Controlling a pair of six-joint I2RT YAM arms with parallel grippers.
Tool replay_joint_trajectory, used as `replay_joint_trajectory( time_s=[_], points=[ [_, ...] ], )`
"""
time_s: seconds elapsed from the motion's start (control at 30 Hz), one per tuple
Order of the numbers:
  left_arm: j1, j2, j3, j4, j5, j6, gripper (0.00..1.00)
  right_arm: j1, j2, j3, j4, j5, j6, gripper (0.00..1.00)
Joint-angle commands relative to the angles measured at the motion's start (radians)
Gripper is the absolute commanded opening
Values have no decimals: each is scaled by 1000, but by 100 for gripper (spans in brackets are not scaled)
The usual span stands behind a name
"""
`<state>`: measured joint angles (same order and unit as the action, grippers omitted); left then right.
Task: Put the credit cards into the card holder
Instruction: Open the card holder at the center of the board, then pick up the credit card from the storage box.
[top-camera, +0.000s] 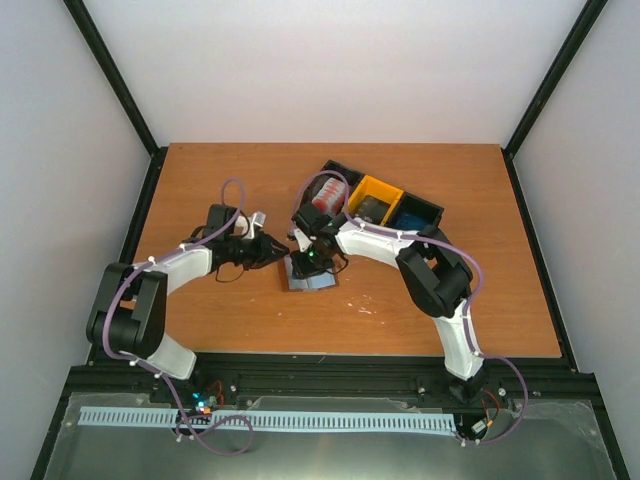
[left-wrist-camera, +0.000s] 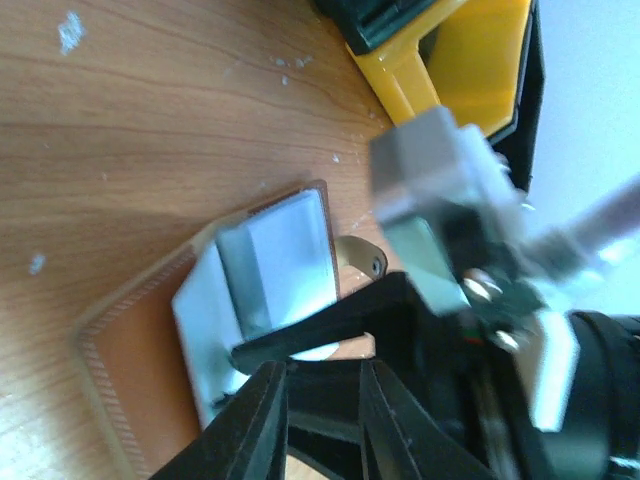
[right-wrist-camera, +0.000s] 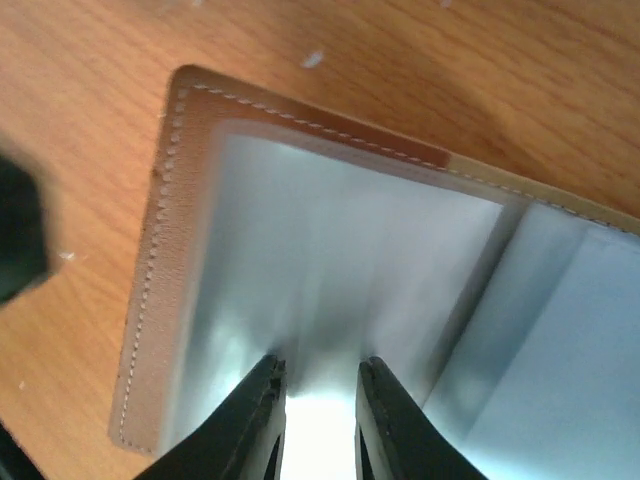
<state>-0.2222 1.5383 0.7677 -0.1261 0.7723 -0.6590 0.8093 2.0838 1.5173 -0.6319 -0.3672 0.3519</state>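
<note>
Wooden table (top-camera: 200, 320), white walls behind, black frame at the edges; principal item, card holder (top-camera: 305, 278) — lying opened flat near the table's middle, grey-blue lining upward, brown stitched border showing; no card visible in either pocket. Beyond the card holder and to its right: row of bins (top-camera: 385, 184), black, yellow, black; credit cards (top-camera: 328, 195) stacked inside, red-and-white in the bin nearest the card holder, darker ones further along. Right gripper (right-wrist-camera: 320, 368): directly over the card holder's lining, jaws a narrow gap apart, a glaring white patch between them — card or reflection, cannot tell. Left gripper (left-wrist-camera: 322, 372): at the card holder's left edge, jaws likewise narrowly parted; whether it grips anything cannot be told. Status, by judgement: card holder opened and ready; a first insertion perhaps in hand; the stacks in the bins not yet transferred.
</note>
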Motion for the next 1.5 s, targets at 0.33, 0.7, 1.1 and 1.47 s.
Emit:
replay_joint_trajectory(
  time_s=[0.33,0.7,1.1,1.47],
  points=[
    [-39,119,-40,117,6,-51,14,-16,17,-52,74,34,55,13],
    [-49,202,25,-1,-50,46,14,-87,-176,-93,-4,85,2,22],
    [-57,221,105,-98,-34,120,18,-439,-263,-37,-151,160,-182,38],
    [-64,256,155,-158,-39,167,19,-623,-219,-52,-277,198,-393,43]
  ],
)
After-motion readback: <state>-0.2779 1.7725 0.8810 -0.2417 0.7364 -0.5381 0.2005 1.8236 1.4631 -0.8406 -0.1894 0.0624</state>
